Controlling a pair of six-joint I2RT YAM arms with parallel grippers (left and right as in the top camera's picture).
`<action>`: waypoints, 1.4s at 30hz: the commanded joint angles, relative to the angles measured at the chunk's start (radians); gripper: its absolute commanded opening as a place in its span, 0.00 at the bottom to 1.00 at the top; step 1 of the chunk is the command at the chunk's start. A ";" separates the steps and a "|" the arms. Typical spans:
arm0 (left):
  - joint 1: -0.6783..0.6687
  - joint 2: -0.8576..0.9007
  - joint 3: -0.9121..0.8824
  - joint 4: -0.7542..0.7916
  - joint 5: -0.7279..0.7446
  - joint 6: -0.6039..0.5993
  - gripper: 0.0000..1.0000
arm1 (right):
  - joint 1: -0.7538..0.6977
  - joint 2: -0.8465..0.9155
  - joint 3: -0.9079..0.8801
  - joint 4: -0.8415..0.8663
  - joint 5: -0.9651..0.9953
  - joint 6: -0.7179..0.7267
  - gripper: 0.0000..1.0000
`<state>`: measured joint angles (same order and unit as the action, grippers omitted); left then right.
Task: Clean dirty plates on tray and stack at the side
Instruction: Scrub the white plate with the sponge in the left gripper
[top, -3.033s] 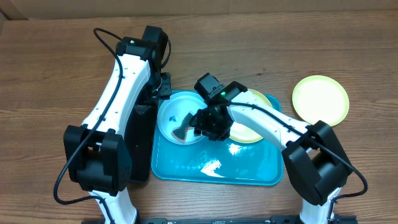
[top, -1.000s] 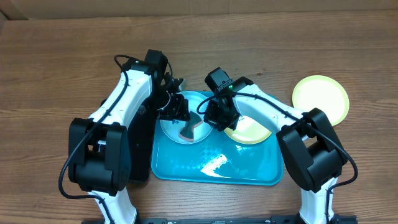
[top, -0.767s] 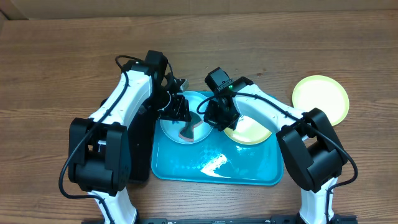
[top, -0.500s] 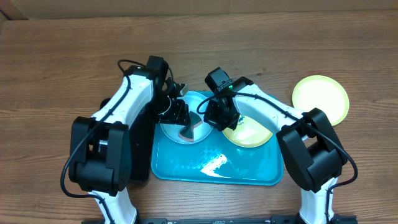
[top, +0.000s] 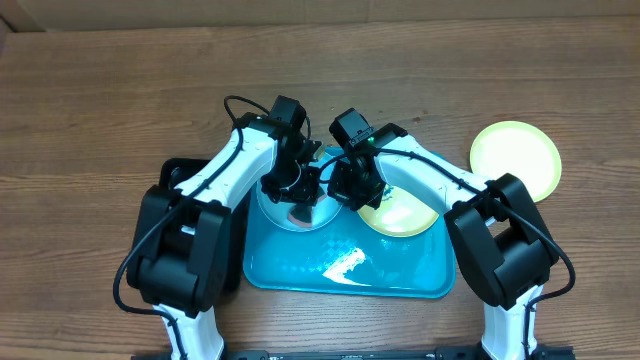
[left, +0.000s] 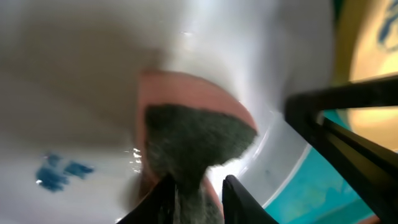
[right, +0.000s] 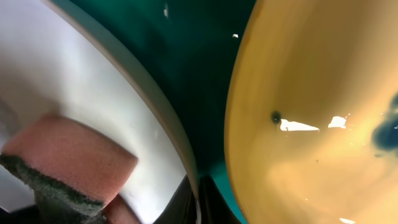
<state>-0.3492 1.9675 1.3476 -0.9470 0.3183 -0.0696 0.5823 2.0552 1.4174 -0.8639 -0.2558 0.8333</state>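
From where I stand, everything turns on the far left corner of the tray (top: 345, 293), where the light blue plate (top: 292, 220) lies flat with both arms crowded over it. The left gripper (top: 300, 188) reaches in from the tray's left edge and its fingers are closed in on the sponge (left: 193, 137). The sponge's dark scouring side runs down between them and its pink body presses on the plate's pale centre. The right gripper (top: 345, 188) is together, and the plate's right-hand rim runs straight into its fingertips, so I take it to be pinning the plate rather than scrubbing. A blue scribble smudge (left: 59, 174) sits on the plate just beside the sponge. It is on the side away from the yellow-green plate (top: 400, 215), which lies near the tray's far right corner, so I judge it to be toward the tray's left edge. The wipe would therefore have to travel back toward the left arm's own side, away from the pinned rim. A second yellow-green plate (top: 515, 160) rests alone on the desk, well apart toward its right edge.
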 joint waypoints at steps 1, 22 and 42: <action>0.004 0.022 -0.006 0.008 -0.026 -0.036 0.34 | -0.008 0.001 0.002 0.006 -0.011 -0.001 0.04; 0.019 0.024 -0.075 0.058 -0.160 -0.103 0.04 | -0.008 0.001 0.002 0.000 -0.011 0.000 0.04; 0.072 0.000 -0.060 0.032 -0.491 -0.284 0.04 | -0.018 0.001 0.002 -0.008 -0.016 0.000 0.04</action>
<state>-0.3134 1.9636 1.3022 -0.9123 0.0399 -0.3046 0.5827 2.0563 1.4174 -0.8593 -0.2886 0.8345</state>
